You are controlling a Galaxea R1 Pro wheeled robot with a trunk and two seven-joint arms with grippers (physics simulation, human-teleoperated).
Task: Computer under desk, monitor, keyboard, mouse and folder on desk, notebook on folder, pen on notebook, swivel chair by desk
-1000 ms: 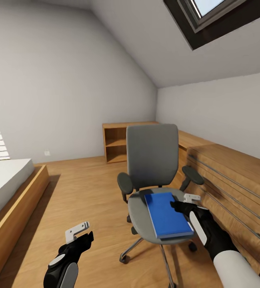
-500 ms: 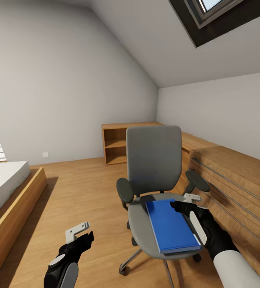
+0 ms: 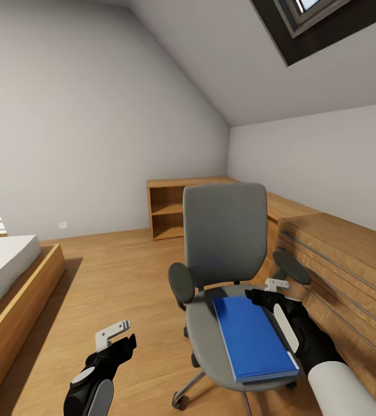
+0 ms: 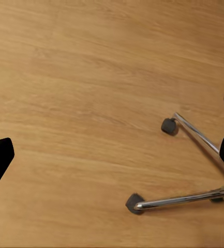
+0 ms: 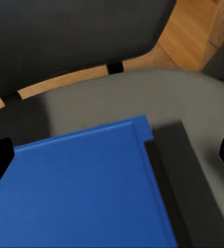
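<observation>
One blue folder [image 3: 253, 338] lies flat on the seat of the swivel chair [image 3: 225, 231], reaching its front edge. The right claw [image 3: 261, 294] hovers at the folder's far right corner, jaws apart. The left claw [image 3: 117, 339] hangs spread open over the wood floor [image 4: 80, 93].

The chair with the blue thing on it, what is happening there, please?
The robot is reaching for the folder, which lies flat on the seat of the chair. Its right gripper hovers open above the folder's far right corner and grips nothing yet. The left gripper hangs open over the floor beside the chair's base.
</observation>
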